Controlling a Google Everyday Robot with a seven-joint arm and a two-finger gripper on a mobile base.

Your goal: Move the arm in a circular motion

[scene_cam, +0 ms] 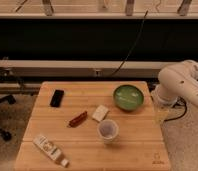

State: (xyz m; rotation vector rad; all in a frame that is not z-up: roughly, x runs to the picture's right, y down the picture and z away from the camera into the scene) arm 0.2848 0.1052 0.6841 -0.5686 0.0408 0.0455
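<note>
The big white arm (179,85) of thick rounded segments with small dark dots comes in from the right edge, bent at a bulky joint beside the wooden table (137,145). Its pale yellowish tip, the gripper (161,116), hangs well above the table by its right edge, just right of a green bowl (129,97). It holds nothing that I can see.
On the table are a black phone (57,98), a red-brown packet (78,119), a small white block (99,113), a pale cup (108,131) and a white bottle lying flat (51,149). A dark cable (132,47) hangs behind. A chair base (2,107) stands at left.
</note>
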